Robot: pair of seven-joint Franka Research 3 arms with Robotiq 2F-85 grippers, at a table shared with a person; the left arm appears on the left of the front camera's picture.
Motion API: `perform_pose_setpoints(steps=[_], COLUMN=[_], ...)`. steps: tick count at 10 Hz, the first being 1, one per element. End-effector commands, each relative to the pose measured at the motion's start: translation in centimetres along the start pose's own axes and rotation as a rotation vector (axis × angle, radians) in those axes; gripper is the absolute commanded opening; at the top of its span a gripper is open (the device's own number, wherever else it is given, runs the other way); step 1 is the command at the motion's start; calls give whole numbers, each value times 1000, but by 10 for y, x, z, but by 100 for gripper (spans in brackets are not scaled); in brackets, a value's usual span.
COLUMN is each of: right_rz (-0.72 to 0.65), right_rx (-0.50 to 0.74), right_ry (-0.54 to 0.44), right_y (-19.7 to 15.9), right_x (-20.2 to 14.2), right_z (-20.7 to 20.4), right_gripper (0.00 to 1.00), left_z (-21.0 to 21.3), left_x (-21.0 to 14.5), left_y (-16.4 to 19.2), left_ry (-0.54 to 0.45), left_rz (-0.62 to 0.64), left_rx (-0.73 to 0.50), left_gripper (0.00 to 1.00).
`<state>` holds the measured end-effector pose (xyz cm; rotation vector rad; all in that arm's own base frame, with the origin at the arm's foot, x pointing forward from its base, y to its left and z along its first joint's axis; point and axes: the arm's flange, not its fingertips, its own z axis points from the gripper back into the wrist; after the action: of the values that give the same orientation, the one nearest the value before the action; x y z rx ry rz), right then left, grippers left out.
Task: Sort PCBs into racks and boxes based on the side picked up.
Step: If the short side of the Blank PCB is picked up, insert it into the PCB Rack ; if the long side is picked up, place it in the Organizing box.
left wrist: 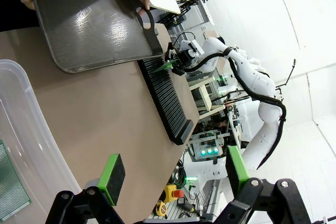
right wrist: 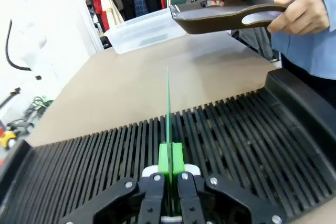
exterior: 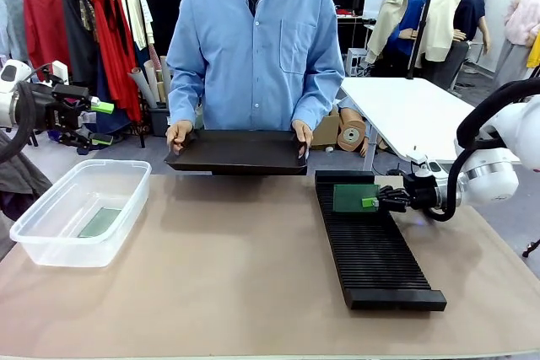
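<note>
Item one, my right gripper (exterior: pixel 371 201): pads pressed together on a PCB (exterior: pixel 354 197), gripping its edge. I see the board standing upright on edge over the far end of the rack (exterior: pixel 375 246); from the right wrist view it reads as a thin green line (right wrist: pixel 168 106) rising from between the fingers (right wrist: pixel 170 158), in line with the slots. Whether its lower edge sits in a slot I cannot tell.

Item two, the rack: long, black, slotted, lying on the right half of the table (exterior: pixel 236 267), its length running from the near edge toward the far edge.

Item three, my left gripper (exterior: pixel 102 122): jaws wide apart, holding nothing, raised off the table's left edge, above and behind the box. In the left wrist view both green pads (left wrist: pixel 112 178) stand well apart with nothing between them.

Item four, the box (exterior: pixel 80 208): clear plastic tub near the table's left edge. One PCB (exterior: pixel 100 222) lies flat on its floor.

Item five, the tray (exterior: pixel 238 152): shallow, black, held at the table's far edge by the person, left hand (exterior: pixel 301 134) and right hand (exterior: pixel 178 134) on its two ends.
</note>
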<state>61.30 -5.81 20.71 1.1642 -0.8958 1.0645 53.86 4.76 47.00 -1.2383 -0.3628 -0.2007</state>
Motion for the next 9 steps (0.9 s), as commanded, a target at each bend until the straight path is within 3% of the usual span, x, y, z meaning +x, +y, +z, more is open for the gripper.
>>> perform_pose_setpoints(steps=[1,3,6,9], right_rz=[-40,-26,0,13], right_rx=[62,58,49,53], right_ry=[113,85,38,16], right_y=[2,3,3,4], right_x=[-29,-26,-16,-10], right_z=[-4,-1,5,11], right_gripper=[11,41,100,100], left_z=[1,1,1,1], left_x=[1,1,1,1], left_y=[-1,-1,-1,-1], left_ry=[0,0,0,0], left_rz=[5,5,5,5], left_rx=[4,4,4,4], left_gripper=[100,100,100,100])
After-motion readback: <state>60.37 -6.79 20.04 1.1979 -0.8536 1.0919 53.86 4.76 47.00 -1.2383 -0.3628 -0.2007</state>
